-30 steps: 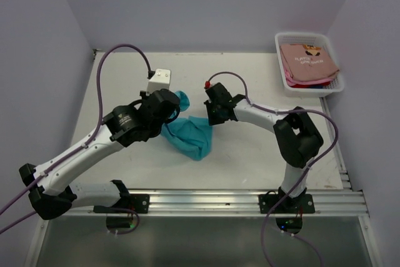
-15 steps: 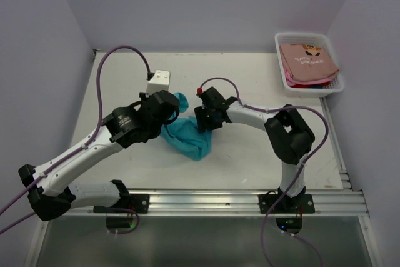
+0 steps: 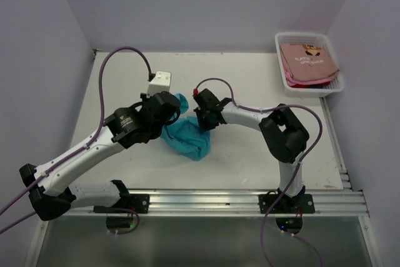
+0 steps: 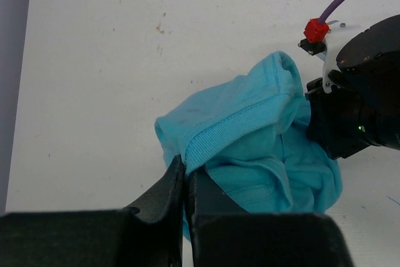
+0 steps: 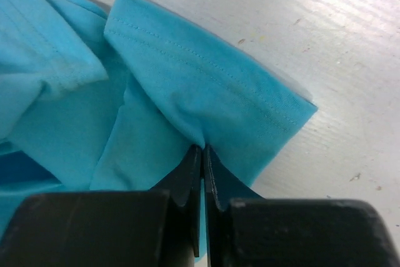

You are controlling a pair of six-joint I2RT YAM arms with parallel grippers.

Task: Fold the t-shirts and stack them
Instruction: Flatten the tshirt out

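Note:
A crumpled teal t-shirt point(image 3: 189, 137) lies on the white table point(image 3: 250, 154) between the two arms. My left gripper point(image 4: 185, 168) is shut on the shirt's ribbed collar edge point(image 4: 234, 126). My right gripper point(image 5: 202, 149) is shut on a fold of the teal t-shirt point(image 5: 187, 85) near a stitched hem. In the top view the left gripper point(image 3: 170, 114) sits at the shirt's upper left and the right gripper point(image 3: 201, 122) at its upper right. A salmon-pink t-shirt point(image 3: 307, 62) with dark print lies in the basket, red and blue edges under it.
A white plastic basket point(image 3: 282, 47) stands at the back right corner of the table. A metal rail point(image 3: 250, 201) runs along the near edge under the arm bases. Purple cables loop above both arms. Walls close in on three sides.
The right gripper moved left onto the teal shirt, opened briefly, and closed on a fold of it. The left arm held still with its grip on the collar.

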